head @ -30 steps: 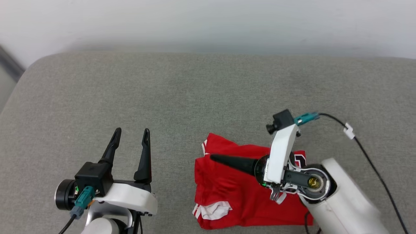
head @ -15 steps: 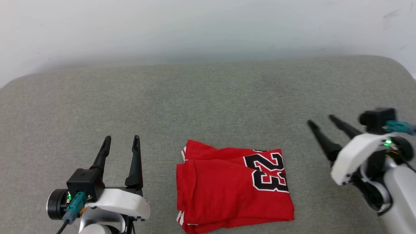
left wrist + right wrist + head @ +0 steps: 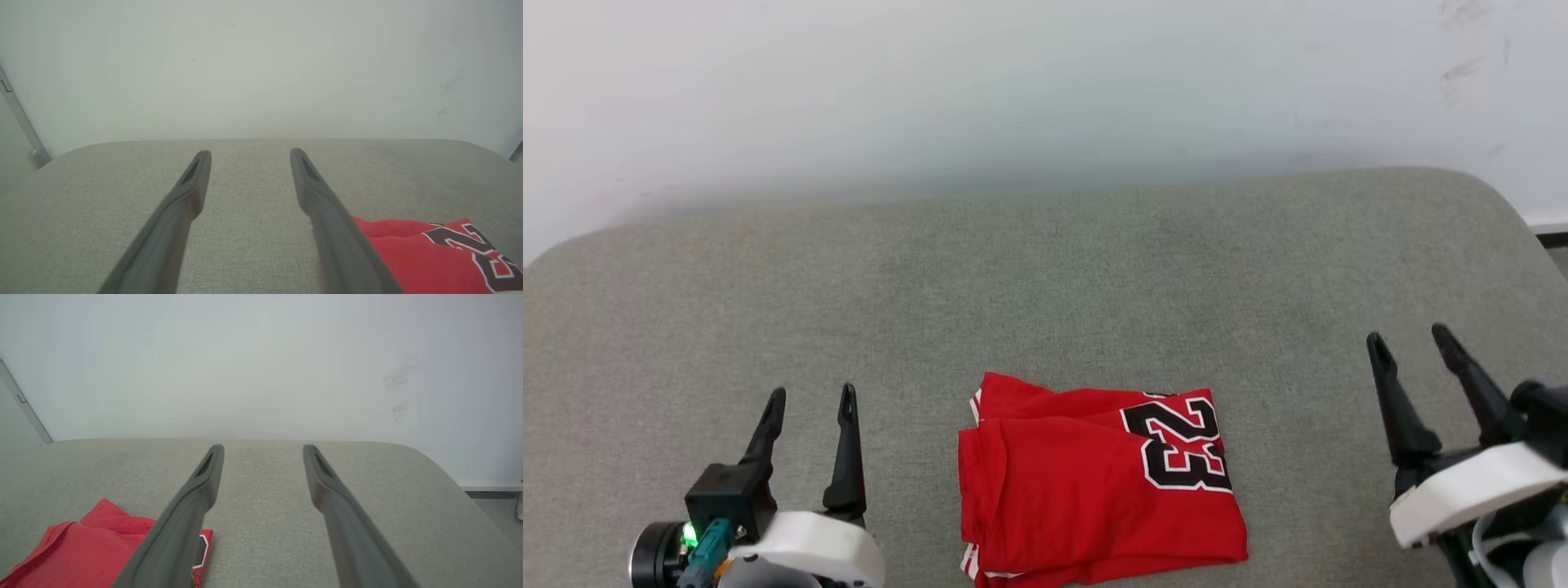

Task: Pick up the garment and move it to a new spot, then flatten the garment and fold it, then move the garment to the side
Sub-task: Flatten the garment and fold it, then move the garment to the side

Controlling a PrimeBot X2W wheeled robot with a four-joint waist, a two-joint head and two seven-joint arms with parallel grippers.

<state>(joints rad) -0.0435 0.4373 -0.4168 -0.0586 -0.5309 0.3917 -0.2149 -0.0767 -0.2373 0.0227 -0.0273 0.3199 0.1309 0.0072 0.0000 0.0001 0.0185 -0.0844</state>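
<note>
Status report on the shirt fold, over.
Left gripper open, empty. Right gripper open, empty. Garment folded on grey cushion, between them, neither touching. Nothing blocking it.

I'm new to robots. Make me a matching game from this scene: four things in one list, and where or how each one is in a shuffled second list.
Things:
1. garment
2. left tool
3. right tool
4. wall

Descriptions:
A. open, at the head view's lower right
B. pale, behind the grey cushion
C. red, folded, lying on the grey cushion between the two tools
D. open, at the head view's lower left

Pairs: 1-C, 2-D, 3-A, 4-B
</note>
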